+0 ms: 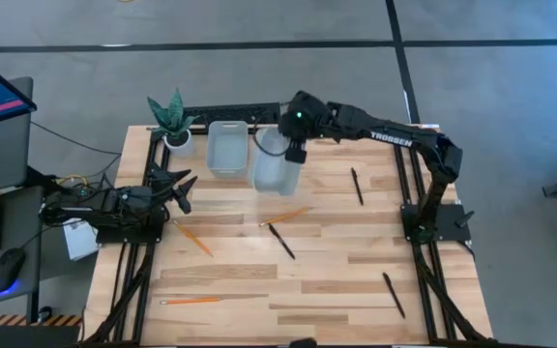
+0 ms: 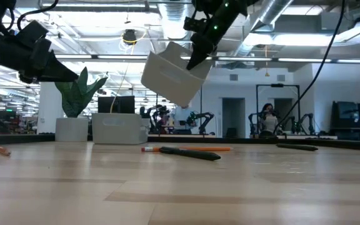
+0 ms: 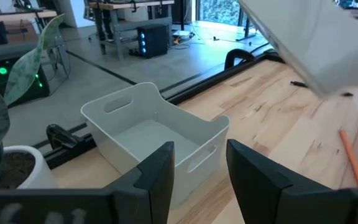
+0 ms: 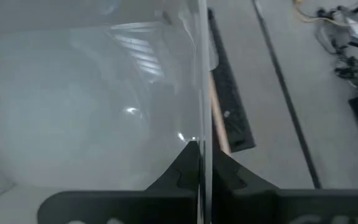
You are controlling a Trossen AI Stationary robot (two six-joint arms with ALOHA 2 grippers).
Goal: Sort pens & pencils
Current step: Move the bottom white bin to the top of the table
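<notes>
My right gripper (image 1: 296,153) is shut on a translucent white bin (image 1: 272,164) and holds it in the air over the table's far middle. A second white bin (image 1: 224,147) stands on its base at the far edge, to the left of the held one. Three black pens (image 1: 357,186) (image 1: 280,240) (image 1: 394,295) and three orange pencils (image 1: 283,217) (image 1: 193,238) (image 1: 190,301) lie flat on the wood. My left gripper (image 1: 184,188) waits open at the table's left side, pointing at the standing bin (image 3: 154,134). My right gripper pinches the bin's upper wall edge (image 4: 201,124), one finger inside the bin and one outside. The fingers (image 2: 199,55) slant down from above onto the rim. The bin (image 2: 170,78) hangs below them, tilted and lifted clear of the table.
A potted plant (image 1: 172,121) stands at the far left corner beside the standing bin. Black frame rails (image 1: 406,184) run along the table's left, right and far sides. The near half of the table holds only scattered pens and pencils.
</notes>
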